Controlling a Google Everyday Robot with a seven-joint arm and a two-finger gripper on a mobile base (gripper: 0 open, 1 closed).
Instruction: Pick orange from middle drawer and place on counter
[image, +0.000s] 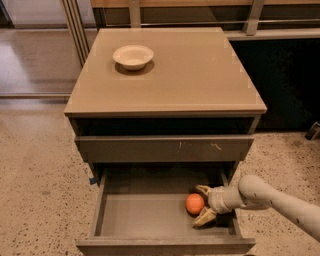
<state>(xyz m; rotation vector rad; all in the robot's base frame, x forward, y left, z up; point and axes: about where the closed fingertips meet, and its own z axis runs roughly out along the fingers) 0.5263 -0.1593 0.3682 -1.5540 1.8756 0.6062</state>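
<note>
The orange lies on the grey floor of the pulled-out middle drawer, toward its right side. My gripper reaches into the drawer from the right on a pale arm. It is open, with one finger behind the orange and one in front of it, so the fruit sits between the fingertips. I cannot tell whether they touch it. The tan counter tops the cabinet above.
A white bowl stands on the counter at its back left. Above the open drawer is a shut drawer front with pale scratches. Speckled floor surrounds the cabinet. Dark cabinets stand at the right.
</note>
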